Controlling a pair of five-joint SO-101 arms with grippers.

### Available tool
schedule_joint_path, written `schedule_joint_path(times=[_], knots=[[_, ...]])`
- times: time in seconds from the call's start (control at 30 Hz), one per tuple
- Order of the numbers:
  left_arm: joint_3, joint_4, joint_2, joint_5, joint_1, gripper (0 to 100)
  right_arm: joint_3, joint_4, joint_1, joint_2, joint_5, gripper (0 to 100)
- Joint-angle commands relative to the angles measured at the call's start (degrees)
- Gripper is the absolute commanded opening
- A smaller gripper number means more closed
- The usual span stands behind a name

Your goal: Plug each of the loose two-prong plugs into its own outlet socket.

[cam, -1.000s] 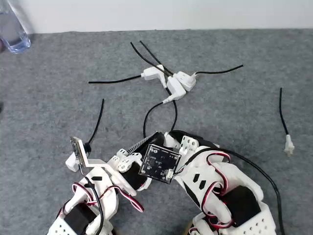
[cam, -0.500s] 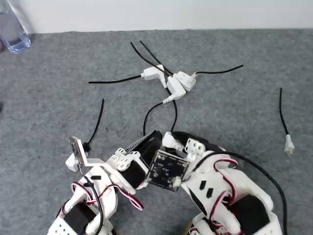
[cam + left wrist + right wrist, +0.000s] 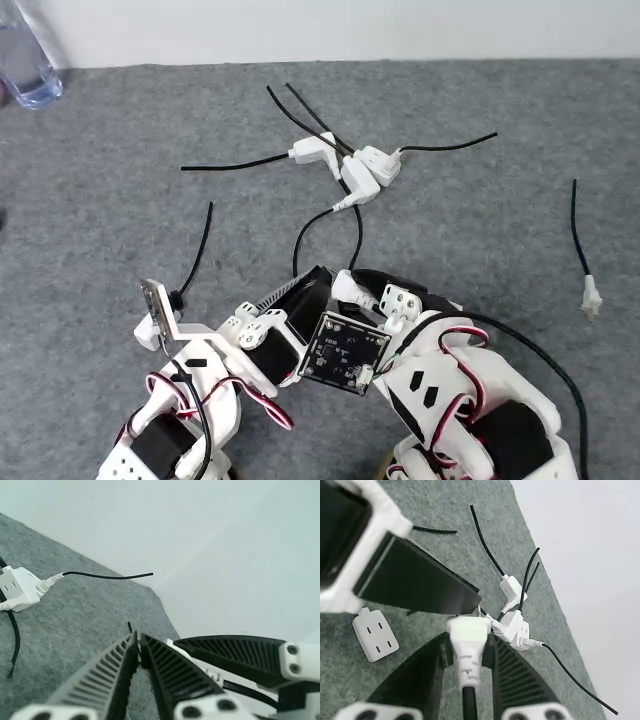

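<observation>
While the right gripper [image 3: 468,644] clamps a white plug [image 3: 468,630] | outlet socket [image 3: 375,634] lying near it | left gripper [image 3: 139,641] pinched together

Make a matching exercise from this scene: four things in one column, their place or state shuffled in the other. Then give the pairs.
1 right gripper
2 left gripper
3 loose plug
4 clear bottle

A at the table's far corner
B shut, nothing held
C lying alone, off to the right
D shut on a white plug

Pairs: 1-D, 2-B, 3-C, 4-A
</observation>
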Motion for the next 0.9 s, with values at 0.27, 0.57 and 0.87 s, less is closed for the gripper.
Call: schedule_joint_path(times=[0.27, 0.57, 0.87], knots=[[1.1, -0.7, 0.6, 0.5, 0.8, 1, -4.8, -0.2, -0.6, -1.1, -0.9, 0.9], [1.1, -0.7, 0.6, 0.5, 0.9, 1, -4.8, -0.2, -0.6, -1.2, -1.4, 0.9], [-2.6, -0.6, 0.6, 0.4, -6.2, 1, -4.7, -0.4, 1.9, -0.7, -0.2, 0.9]])
